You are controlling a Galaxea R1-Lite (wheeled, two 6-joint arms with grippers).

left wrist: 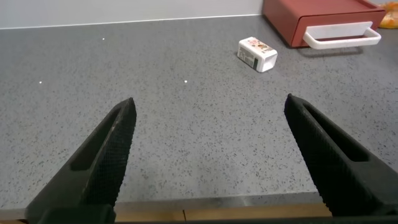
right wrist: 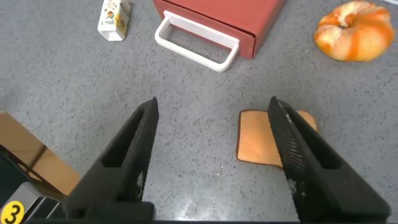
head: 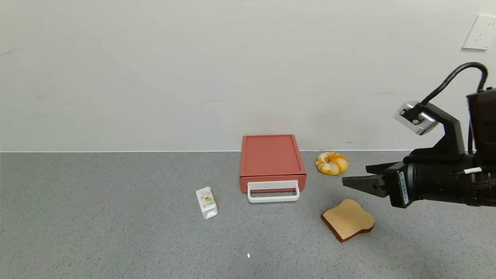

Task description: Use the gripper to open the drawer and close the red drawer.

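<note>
The grey table (head: 116, 232) carries the red drawer (head: 271, 159) near the wall, closed, its white handle (head: 273, 192) facing front. The right hand (head: 358, 176) hangs to its right, wide apart, holding nothing, above a toast slice (head: 348, 219). The left hand (left wrist: 211, 155) is spread, empty.

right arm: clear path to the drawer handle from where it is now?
Probably yes. The right gripper hangs open to the right of the drawer, holding nothing. The white handle sticks out in front, with bare counter between them. The toast lies nearer, the bun farther back.
</note>
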